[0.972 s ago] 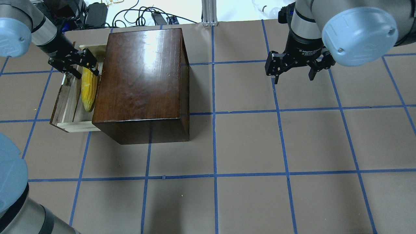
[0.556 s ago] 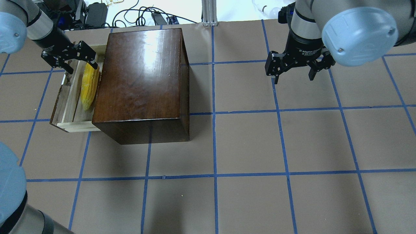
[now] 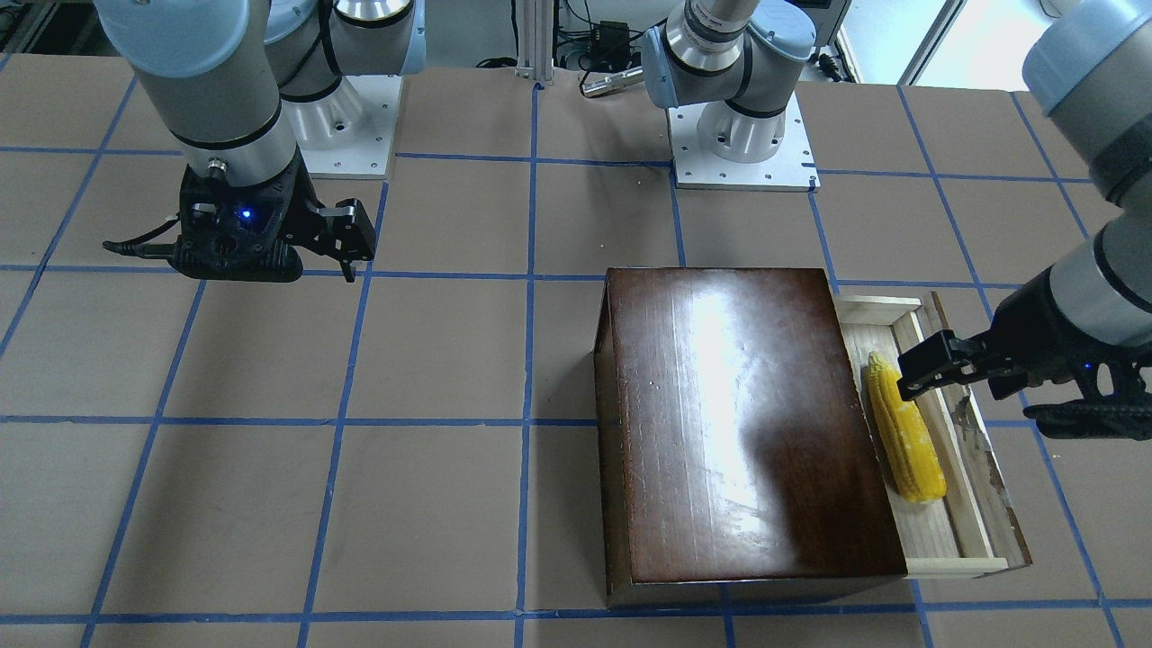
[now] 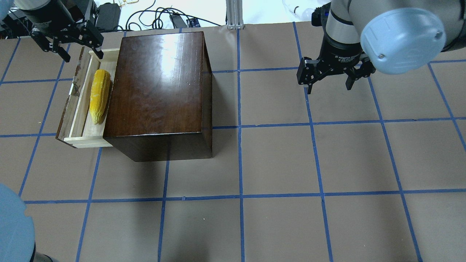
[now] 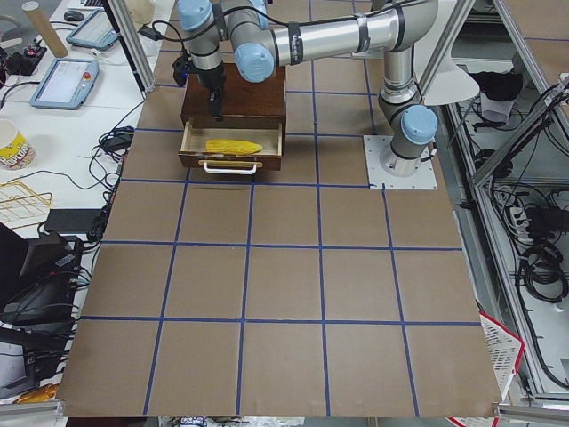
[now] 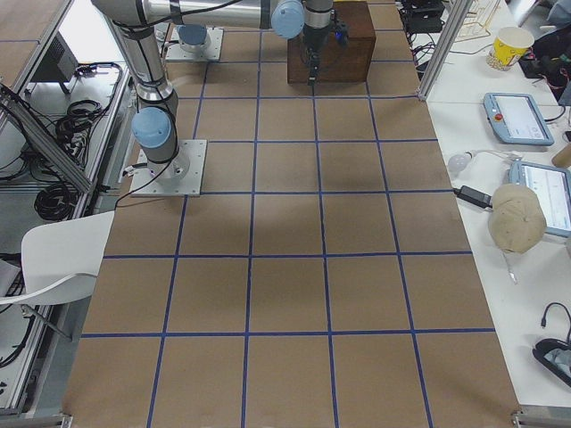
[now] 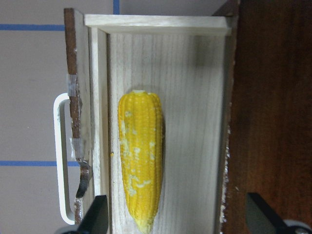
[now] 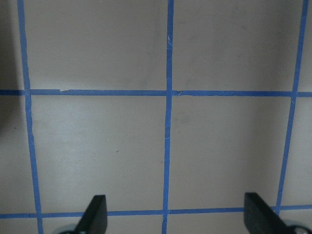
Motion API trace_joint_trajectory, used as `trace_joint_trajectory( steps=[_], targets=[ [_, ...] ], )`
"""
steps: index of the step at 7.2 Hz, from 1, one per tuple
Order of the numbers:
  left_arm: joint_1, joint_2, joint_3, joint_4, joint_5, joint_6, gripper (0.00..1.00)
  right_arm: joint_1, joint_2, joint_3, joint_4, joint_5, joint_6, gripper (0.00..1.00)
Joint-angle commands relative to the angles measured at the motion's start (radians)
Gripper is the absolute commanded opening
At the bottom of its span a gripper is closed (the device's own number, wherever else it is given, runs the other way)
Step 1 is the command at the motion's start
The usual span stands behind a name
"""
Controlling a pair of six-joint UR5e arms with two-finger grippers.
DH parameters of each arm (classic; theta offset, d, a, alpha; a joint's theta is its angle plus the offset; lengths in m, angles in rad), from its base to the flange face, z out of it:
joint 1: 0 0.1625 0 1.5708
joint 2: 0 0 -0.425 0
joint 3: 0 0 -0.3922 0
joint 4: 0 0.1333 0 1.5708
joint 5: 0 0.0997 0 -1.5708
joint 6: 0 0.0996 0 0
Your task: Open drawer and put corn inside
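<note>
Overhead: dark box (image 4: 160, 91) on the desk (image 4: 276, 163), which is gridded with blue tape (image 4: 240, 145). The drawer (image 4: 72, 120) stands open on the box's left side. The corn (image 4: 99, 95) lies lengthwise in it, close to the front panel, pointed end toward the robot. Left claw (image 4: 84, 57) is above the drawer's far end, fingers apart, holding nothing. Right claw (image 4: 329, 89) is well apart over bare desk, fingers spread, empty. Cables (image 4: 160, 18) beyond the far edge.

Front-facing: the box top hides the drawer's inner part. The left claw is raised, clear of the corn.

Left side: the drawer front faces the camera. Tablets (image 5: 71, 80) and a wire rack (image 5: 22, 200) sit on the side bench.

Right side: the box hides the drawer. A cap (image 6: 516, 218) and a paper cup (image 6: 510, 45) are off the desk, a white chair (image 6: 62, 254) opposite.

Left wrist: whitish handle (image 7: 61, 156) on a chipped dark front panel. The corn rests on pale wood, fingertips wide at the lower corners.

Right wrist: only tape lines and desk, fingertips wide.
</note>
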Motion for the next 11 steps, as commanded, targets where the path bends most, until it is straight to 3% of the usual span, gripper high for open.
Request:
trace_joint_trajectory(
  steps=[1, 5, 9, 11],
  targets=[
    [-0.07, 0.075, 0.016, -0.102, -0.014, -0.033, 1.0, 0.0, 0.0, 0.0, -0.001, 0.0, 0.0, 1.0],
    [-0.239, 0.135, -0.038, -0.102, 0.0, -0.23, 1.0, 0.0, 0.0, 0.0, 0.001, 0.0, 0.0, 1.0],
    [-0.246, 0.19, -0.166, -0.062, 0.009, -0.27, 1.0, 0.0, 0.0, 0.0, 0.001, 0.0, 0.0, 1.0],
    [-0.246, 0.201, -0.197, -0.05, 0.061, -0.27, 1.0, 0.0, 0.0, 0.0, -0.001, 0.0, 0.0, 1.0]
  ],
)
